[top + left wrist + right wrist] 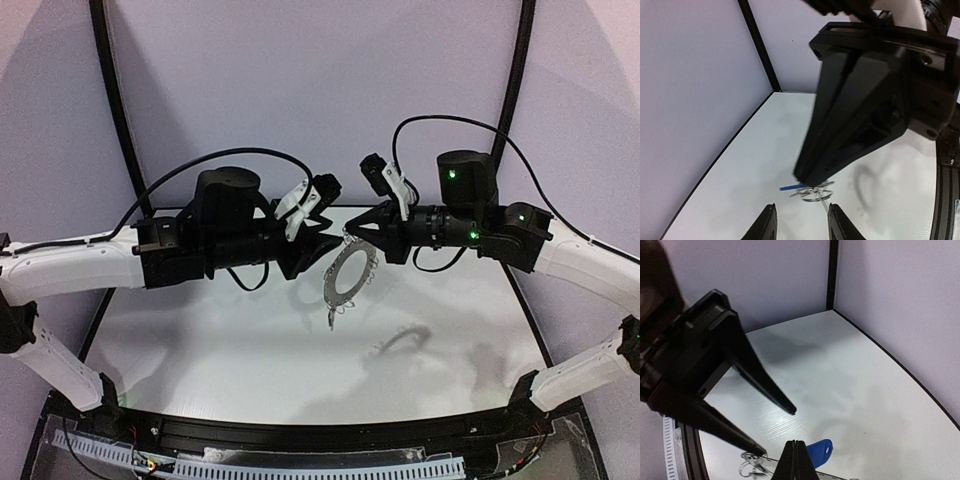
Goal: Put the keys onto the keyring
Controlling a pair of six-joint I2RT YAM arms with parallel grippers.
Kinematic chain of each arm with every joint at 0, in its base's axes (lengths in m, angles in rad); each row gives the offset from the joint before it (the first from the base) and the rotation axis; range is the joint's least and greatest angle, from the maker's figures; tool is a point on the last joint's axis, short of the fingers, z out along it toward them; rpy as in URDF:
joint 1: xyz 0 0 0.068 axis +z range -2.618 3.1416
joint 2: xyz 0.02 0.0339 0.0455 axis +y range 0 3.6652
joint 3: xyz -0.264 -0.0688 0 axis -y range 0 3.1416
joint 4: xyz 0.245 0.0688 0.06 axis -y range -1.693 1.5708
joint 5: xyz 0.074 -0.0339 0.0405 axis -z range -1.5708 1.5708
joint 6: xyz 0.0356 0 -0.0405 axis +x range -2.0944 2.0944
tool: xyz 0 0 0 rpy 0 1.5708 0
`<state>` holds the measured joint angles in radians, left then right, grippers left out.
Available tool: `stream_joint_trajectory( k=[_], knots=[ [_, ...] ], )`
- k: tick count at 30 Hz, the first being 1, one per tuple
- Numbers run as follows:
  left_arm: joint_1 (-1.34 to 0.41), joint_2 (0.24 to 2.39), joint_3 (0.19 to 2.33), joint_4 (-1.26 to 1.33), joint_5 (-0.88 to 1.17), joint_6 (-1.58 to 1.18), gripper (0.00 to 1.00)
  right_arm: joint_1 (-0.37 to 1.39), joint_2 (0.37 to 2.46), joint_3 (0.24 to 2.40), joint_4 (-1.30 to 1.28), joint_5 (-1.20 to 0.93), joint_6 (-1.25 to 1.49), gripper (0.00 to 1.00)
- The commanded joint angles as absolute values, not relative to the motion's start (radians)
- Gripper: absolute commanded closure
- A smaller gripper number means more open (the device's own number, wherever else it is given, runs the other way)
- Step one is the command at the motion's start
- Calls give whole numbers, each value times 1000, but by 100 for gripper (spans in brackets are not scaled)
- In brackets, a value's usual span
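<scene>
- Both arms reach inward and meet above the back middle of the white table [200,350].
- The keyring [350,272] hangs tilted in the air, between the left gripper [322,250] and the right gripper [352,232].
- A key [332,318] dangles from its lower rim.

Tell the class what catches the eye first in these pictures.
A silver keyring hangs in mid-air above the white table, pinched by the shut jaws of the right arm. The jaws of the left arm stand open close beside it, and a bright blue tag shows next to the ring.
</scene>
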<state>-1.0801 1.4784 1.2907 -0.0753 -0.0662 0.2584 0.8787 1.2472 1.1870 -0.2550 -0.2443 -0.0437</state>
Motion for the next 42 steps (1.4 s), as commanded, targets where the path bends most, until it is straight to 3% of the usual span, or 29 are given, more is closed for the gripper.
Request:
stream_joint_trajectory(
  k=[1,21,36,40,42],
  knots=[
    [-1118,1515,1344,-103,-106,295,66,897,1234,1190,-181,-129,-18,100],
    [-1121,1575,1319,40,-145,353,71,924,1223,1183,-132,-61,50,100],
    [-1121,1596,1313,80,-221,375,85,942,1200,1184,-137,-107,61,100],
    [-1122,1605,1314,109,-239,387,98,943,1200,1191,-142,-114,57,100],
    [-1121,1606,1313,114,-241,389,99,943,1200,1191,-146,-111,54,100]
  ],
)
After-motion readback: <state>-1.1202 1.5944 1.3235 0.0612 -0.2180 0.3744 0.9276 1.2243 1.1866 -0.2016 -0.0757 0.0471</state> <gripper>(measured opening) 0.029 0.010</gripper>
